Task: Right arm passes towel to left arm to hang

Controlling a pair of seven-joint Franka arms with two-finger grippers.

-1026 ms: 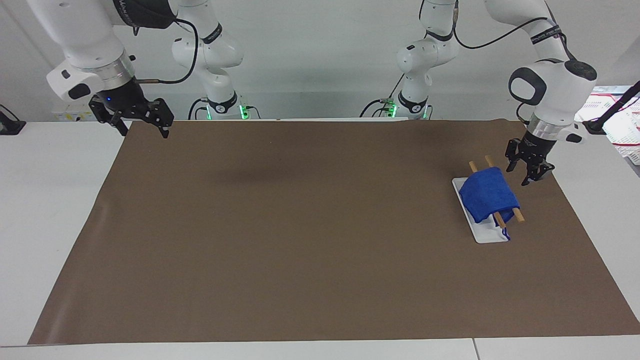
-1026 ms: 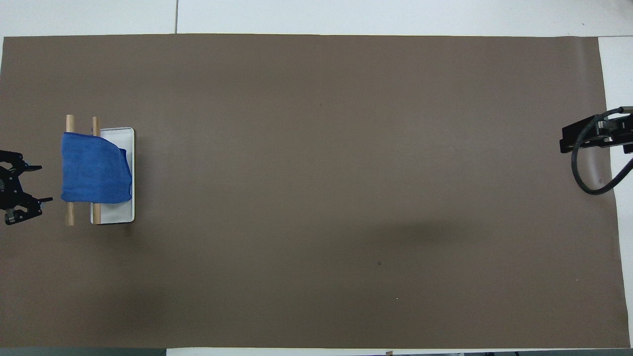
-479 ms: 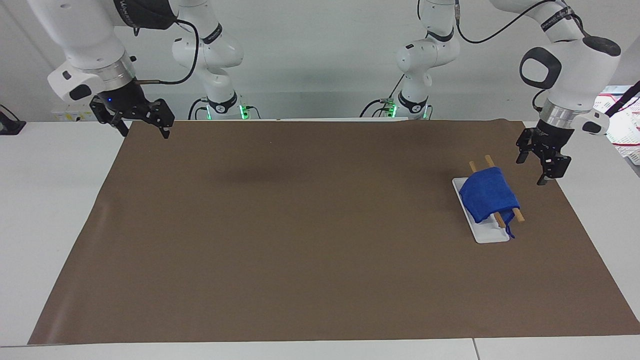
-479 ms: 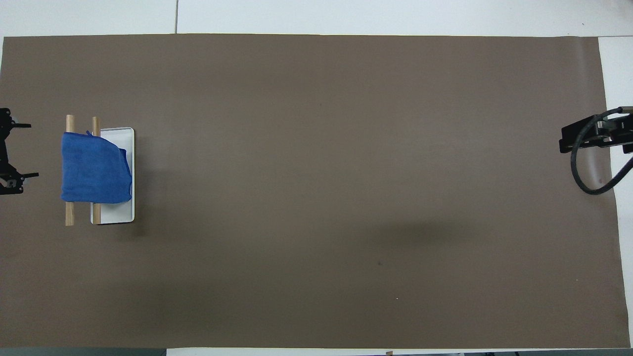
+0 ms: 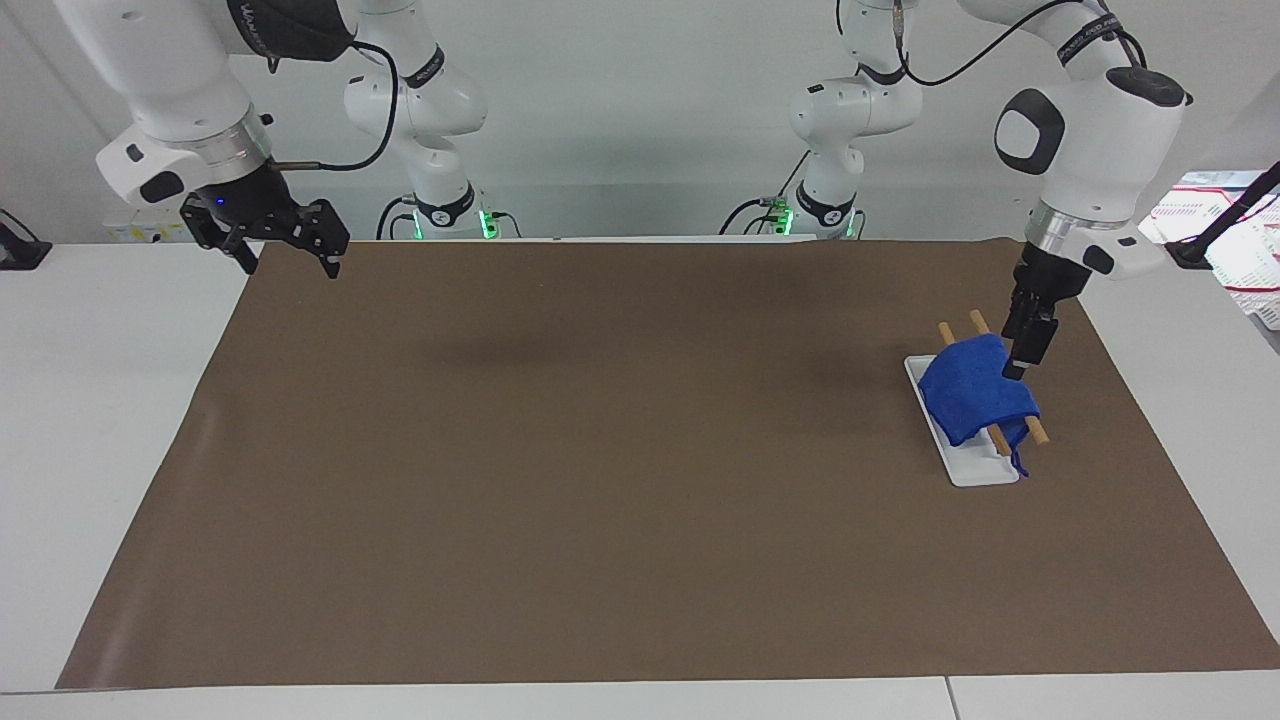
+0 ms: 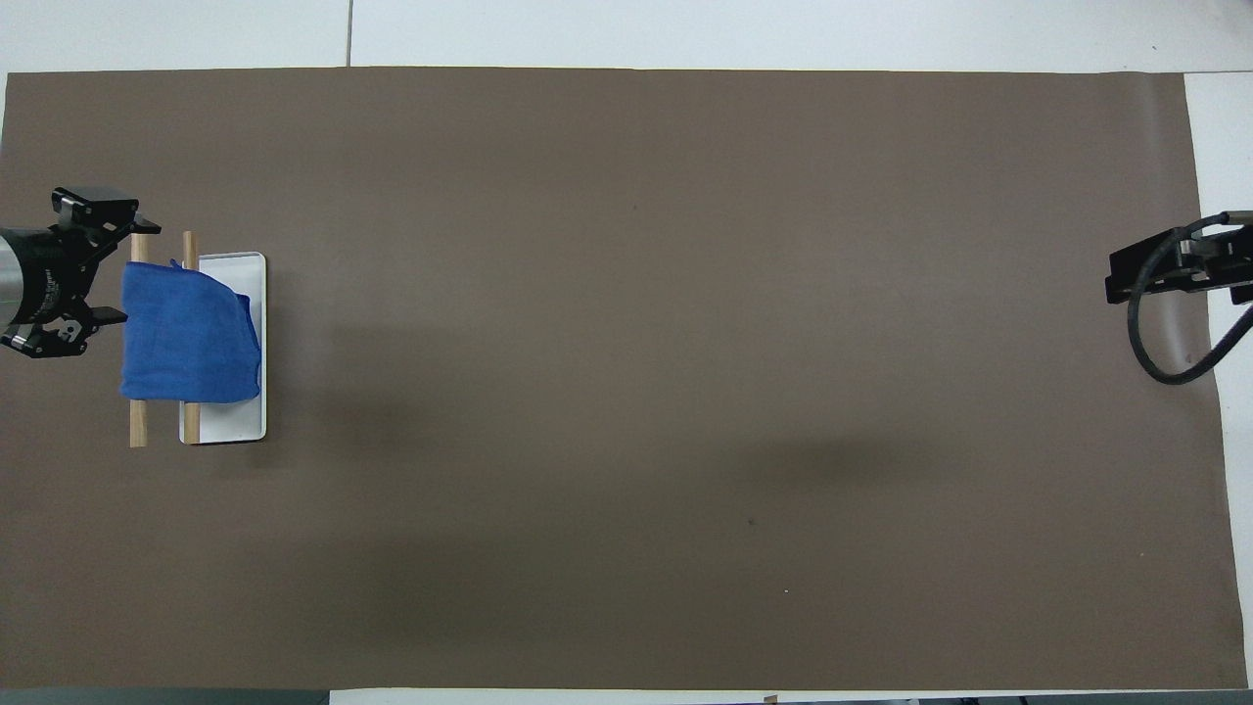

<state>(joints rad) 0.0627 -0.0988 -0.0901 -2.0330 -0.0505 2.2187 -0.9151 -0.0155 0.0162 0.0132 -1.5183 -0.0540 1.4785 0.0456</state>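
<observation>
Now towel [image 5: 975,400] drapes bunched, royal-blue, over two rods [image 5: 1036,431].

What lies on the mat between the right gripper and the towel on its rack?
Nothing: only bare brown mat lies between the right gripper and the towel, plainly so in the overhead view.

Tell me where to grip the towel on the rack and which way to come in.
Grip the towel on its top fold across the two wooden rails, coming straight down; the cloth bulges there with a gap beneath. The hanging sides lie close to the white base.
</observation>
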